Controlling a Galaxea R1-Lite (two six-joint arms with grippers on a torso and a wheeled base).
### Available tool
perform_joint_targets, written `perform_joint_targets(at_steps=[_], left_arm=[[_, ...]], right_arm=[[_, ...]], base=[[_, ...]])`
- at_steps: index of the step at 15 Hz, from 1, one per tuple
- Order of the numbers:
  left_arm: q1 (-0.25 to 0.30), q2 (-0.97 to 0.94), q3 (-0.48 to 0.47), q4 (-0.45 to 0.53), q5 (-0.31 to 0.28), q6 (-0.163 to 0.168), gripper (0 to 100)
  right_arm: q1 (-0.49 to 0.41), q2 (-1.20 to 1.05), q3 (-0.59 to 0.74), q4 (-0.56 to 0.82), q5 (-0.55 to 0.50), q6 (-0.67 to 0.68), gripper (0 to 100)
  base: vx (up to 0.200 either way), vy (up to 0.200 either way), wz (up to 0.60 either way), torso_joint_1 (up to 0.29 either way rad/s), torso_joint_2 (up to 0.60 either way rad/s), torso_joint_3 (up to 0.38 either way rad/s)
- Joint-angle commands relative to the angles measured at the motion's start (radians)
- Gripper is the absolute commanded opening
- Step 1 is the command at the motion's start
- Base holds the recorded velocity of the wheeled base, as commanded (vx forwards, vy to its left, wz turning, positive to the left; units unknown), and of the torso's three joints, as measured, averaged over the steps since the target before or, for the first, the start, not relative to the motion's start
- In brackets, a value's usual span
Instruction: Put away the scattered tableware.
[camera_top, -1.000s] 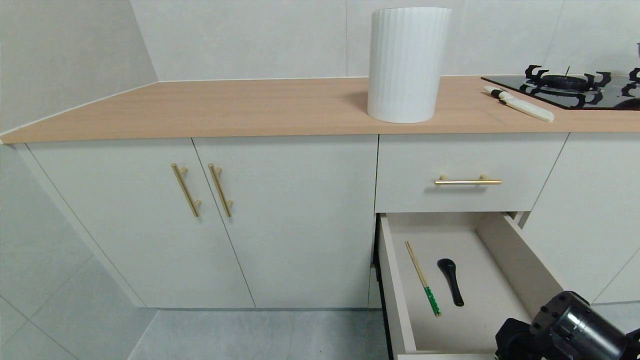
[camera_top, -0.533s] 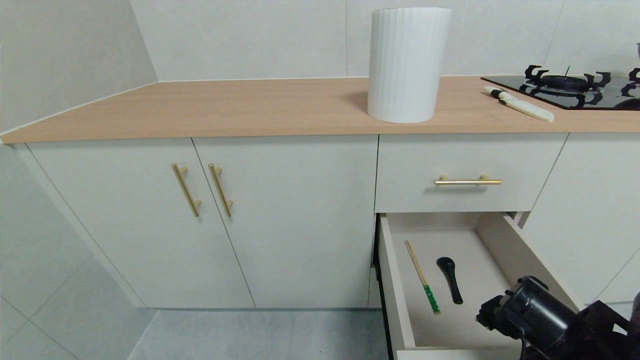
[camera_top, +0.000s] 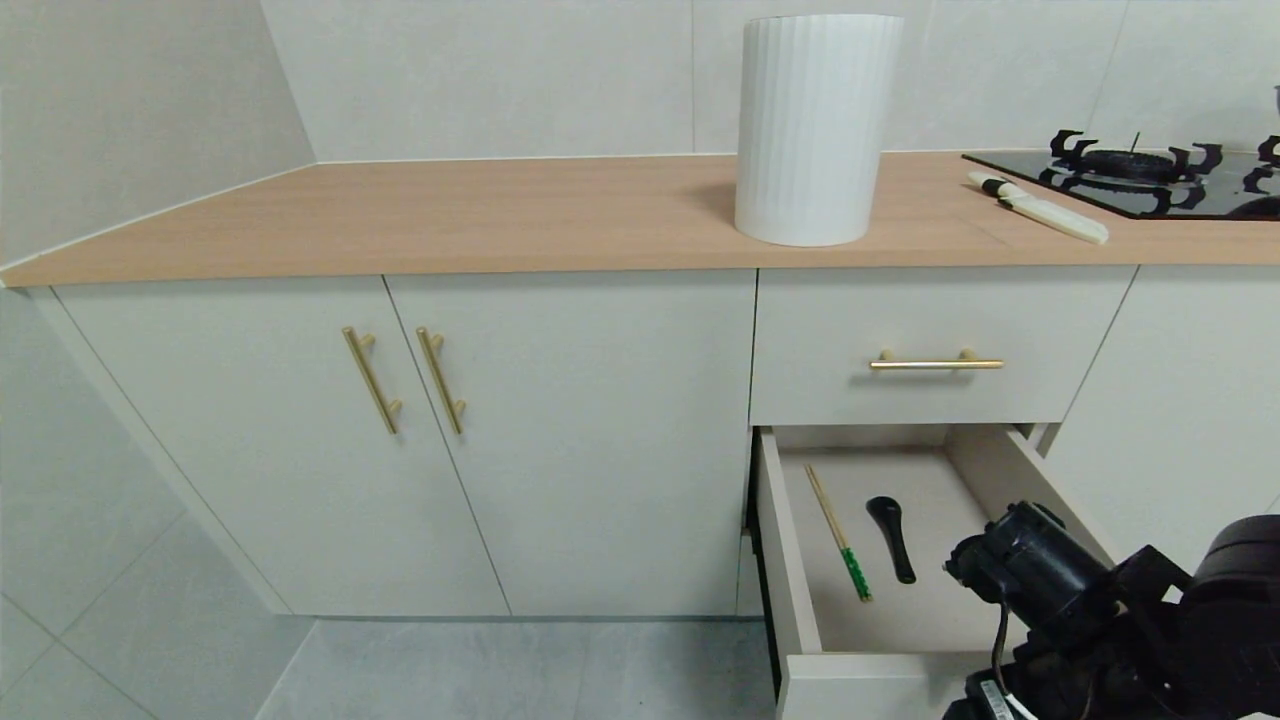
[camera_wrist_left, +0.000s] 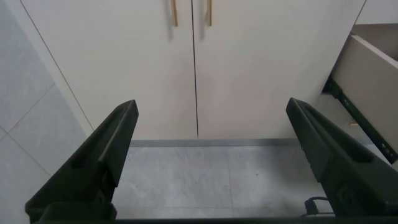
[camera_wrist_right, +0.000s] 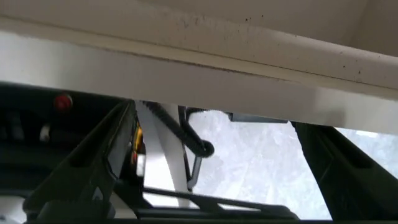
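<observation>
The lower drawer (camera_top: 790, 560) stands partly open below the counter. Inside it lie a pair of wooden chopsticks with green ends (camera_top: 838, 546) and a black spoon (camera_top: 891, 538). A knife with a pale blade (camera_top: 1040, 207) rests on the countertop next to the stove. My right arm (camera_top: 1040, 575) is low at the drawer's front right corner. In the right wrist view my right gripper (camera_wrist_right: 211, 124) is open, close under the drawer's white front edge (camera_wrist_right: 249, 68). My left gripper (camera_wrist_left: 211, 109) is open and holds nothing, facing the double cabinet doors (camera_wrist_left: 196, 62) above the floor.
A tall white ribbed cylinder (camera_top: 812, 128) stands on the wooden countertop (camera_top: 450, 215). A black gas stove (camera_top: 1150, 180) sits at the far right. The upper drawer (camera_top: 935, 345) is closed. Grey floor tiles (camera_top: 500, 670) lie to the left of the open drawer.
The lower drawer has slid partway inward, carrying the chopsticks and spoon with it. My right arm has moved forward against the drawer's front.
</observation>
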Motion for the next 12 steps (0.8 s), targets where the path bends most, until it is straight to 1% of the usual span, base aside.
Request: perform_joint_targets(at_steps=[1,4,5,6,8,12], left_arm=[[0.000,0.000,0.000,0.000,0.000,0.000,100],[0.000,0.000,0.000,0.000,0.000,0.000,100],[0.000,0.000,0.000,0.000,0.000,0.000,100],[0.000,0.000,0.000,0.000,0.000,0.000,100],[0.000,0.000,0.000,0.000,0.000,0.000,100],[0.000,0.000,0.000,0.000,0.000,0.000,100]], right_arm=[[-0.043,0.014,-0.006,-0.060,-0.021,0.000,100],[-0.086,0.033,-0.003,-0.172,-0.058,0.012,100],[-0.088,0.042,-0.003,-0.199,-0.073,0.025,100],[-0.103,0.060,-0.003,-0.247,-0.107,0.051,100],[-0.129,0.100,0.000,-0.339,-0.166,0.057,100],[-0.152,0.123,0.046,-0.520,-0.173,0.055,100]], base=[[0.000,0.000,0.00,0.000,0.00,0.000],[0.000,0.000,0.00,0.000,0.00,0.000],[0.000,0.000,0.00,0.000,0.00,0.000],[0.000,0.000,0.00,0.000,0.00,0.000],[0.000,0.000,0.00,0.000,0.00,0.000],[0.000,0.000,0.00,0.000,0.00,0.000]])
